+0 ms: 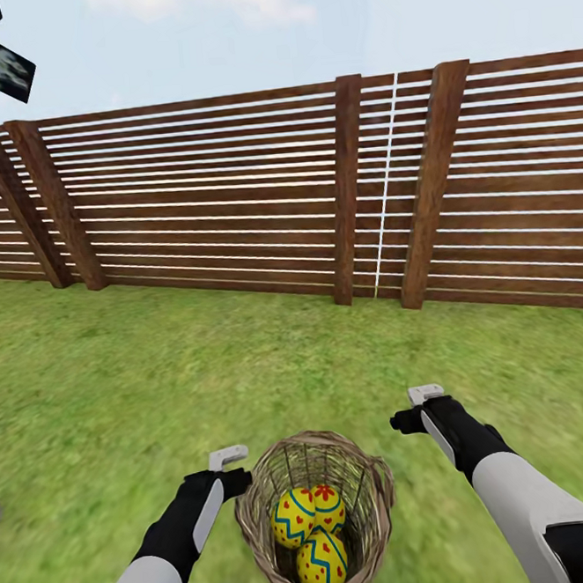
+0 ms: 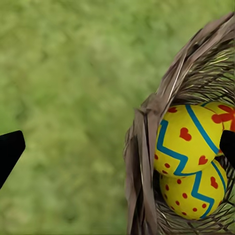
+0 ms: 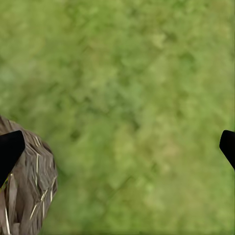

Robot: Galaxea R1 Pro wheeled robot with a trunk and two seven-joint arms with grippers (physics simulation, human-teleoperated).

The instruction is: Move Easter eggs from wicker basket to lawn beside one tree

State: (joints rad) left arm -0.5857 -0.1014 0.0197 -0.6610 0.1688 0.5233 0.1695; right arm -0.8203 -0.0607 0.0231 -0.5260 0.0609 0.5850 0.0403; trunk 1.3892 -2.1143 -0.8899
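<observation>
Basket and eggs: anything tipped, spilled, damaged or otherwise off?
Nothing stands out. The wicker basket sits upright on the lawn, rim intact, with all three Easter eggs inside and none on the grass. The left gripper and right gripper flank it, both open and empty.

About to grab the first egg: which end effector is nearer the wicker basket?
Left. The left end effector sits right beside the wicker basket rim, eggs visible beside it. The right end effector hangs farther off over the lawn.

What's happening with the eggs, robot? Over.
Left gripper and right gripper open, empty. Three eggs in wicker basket. Nothing blocking.
</observation>
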